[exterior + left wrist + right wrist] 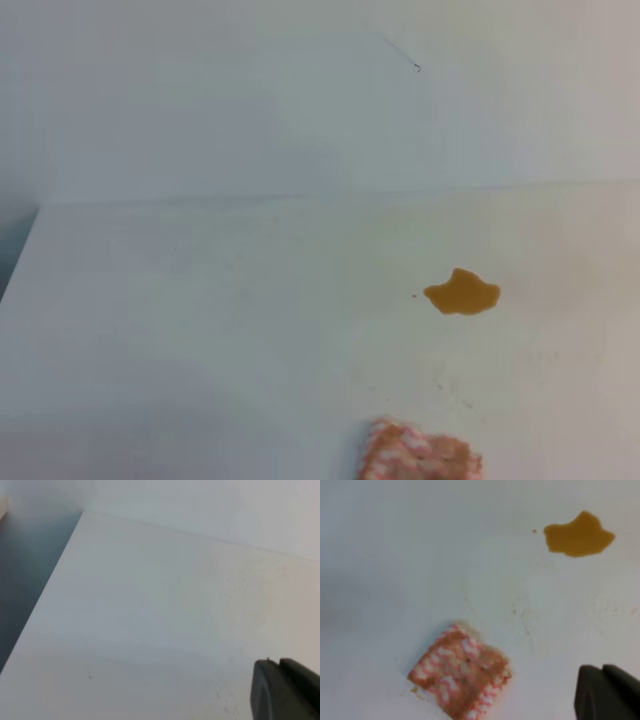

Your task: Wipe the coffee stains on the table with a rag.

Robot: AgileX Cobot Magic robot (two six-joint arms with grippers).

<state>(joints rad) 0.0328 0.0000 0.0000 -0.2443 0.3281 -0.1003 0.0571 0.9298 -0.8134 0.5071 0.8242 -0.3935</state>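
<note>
A plain white wall (250,90) rises behind the white surface (180,330), bearing one thin dark scratch (400,52). Left of the surface lies dim grey-blue floor (25,570). Light is soft and even.

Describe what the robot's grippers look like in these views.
Little shows. The left gripper and the right gripper each appear only as a dark grey-black, matte, blocky piece with rounded corners and a vertical seam, in the bottom right corner of their wrist views. No cables or markings are visible.
</note>
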